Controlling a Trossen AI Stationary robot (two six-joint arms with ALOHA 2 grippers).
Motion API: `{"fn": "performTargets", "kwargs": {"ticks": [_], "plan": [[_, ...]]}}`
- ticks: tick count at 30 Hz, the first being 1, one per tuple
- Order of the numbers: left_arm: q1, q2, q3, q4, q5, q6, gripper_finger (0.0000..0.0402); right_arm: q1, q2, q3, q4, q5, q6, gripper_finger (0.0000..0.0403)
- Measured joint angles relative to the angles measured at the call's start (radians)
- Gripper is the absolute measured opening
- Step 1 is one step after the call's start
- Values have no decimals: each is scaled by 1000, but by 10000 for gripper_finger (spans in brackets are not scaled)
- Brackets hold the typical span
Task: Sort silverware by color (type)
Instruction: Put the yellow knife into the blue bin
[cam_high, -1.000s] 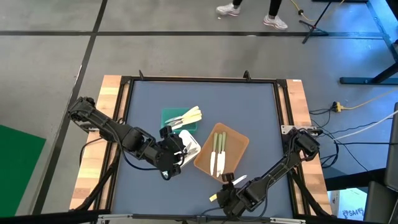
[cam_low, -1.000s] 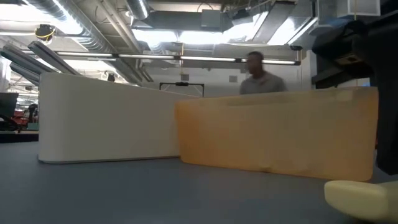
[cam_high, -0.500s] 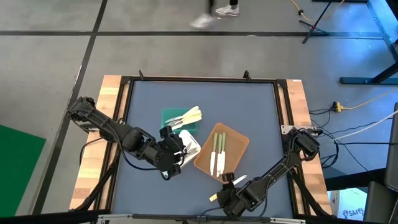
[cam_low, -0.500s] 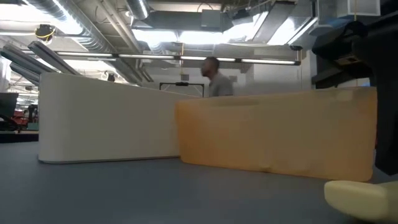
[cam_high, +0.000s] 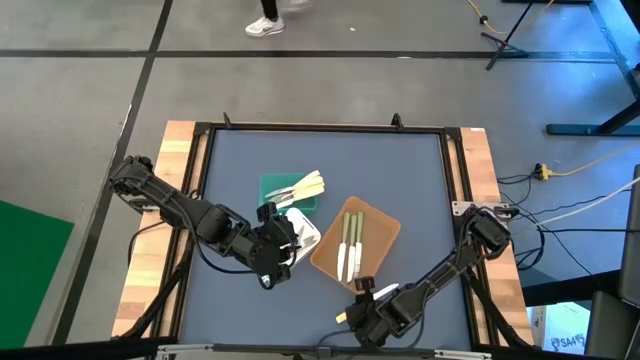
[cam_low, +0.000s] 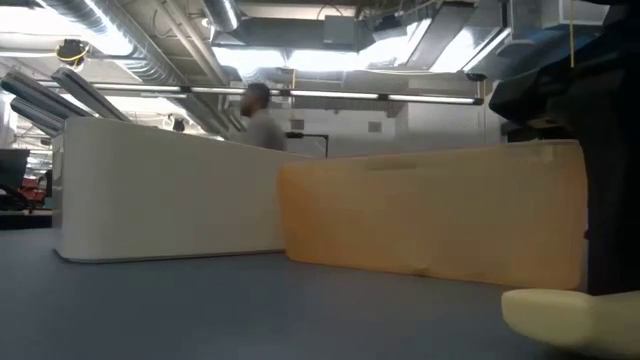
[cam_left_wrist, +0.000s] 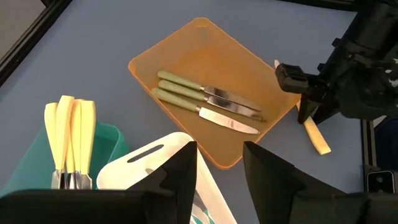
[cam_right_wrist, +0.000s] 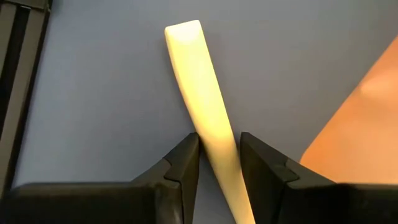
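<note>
**Right gripper straddles a cream utensil beside the brown tray**

Overhead first: right gripper is low at the near edge of the table, just off the brown tray's near corner, with a pale cream utensil poking out from it. 3 olive-handled knives lie side by side in that tray. Left gripper sits over the white tray, and cream-yellow pieces rest across the green tray.

Table level now: the white tray's wall and the brown tray's wall stand side by side, the cream handle's end lies on the mat, and a blurred person passes behind.

Left wrist: its fingers stand narrowly apart over the white tray rim, with nothing visible between them.

Right wrist: both fingers straddle the cream handle, which lies flat on the blue mat, next to the brown tray.
</note>
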Motion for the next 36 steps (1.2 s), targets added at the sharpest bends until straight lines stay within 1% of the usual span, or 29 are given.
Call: {"fn": "performTargets", "kwargs": {"ticks": [8,14,21,23,30,33,36], "plan": [[0,0,0,0,0,0,125,-5,0,1,-2,-17,2,110],[0,0,0,0,0,0,125,-14,0,2,-2,-55,4,110],[0,0,0,0,0,0,125,-19,0,2,-4,-64,3,109],[0,0,0,0,0,0,125,-19,1,2,-4,-65,3,99],[0,0,0,0,0,0,125,-19,1,2,-6,-66,-3,34],[0,0,0,0,0,0,125,-19,1,2,-6,-65,-3,27],[0,0,0,0,0,0,125,-19,1,2,-6,-65,-3,33]]}}
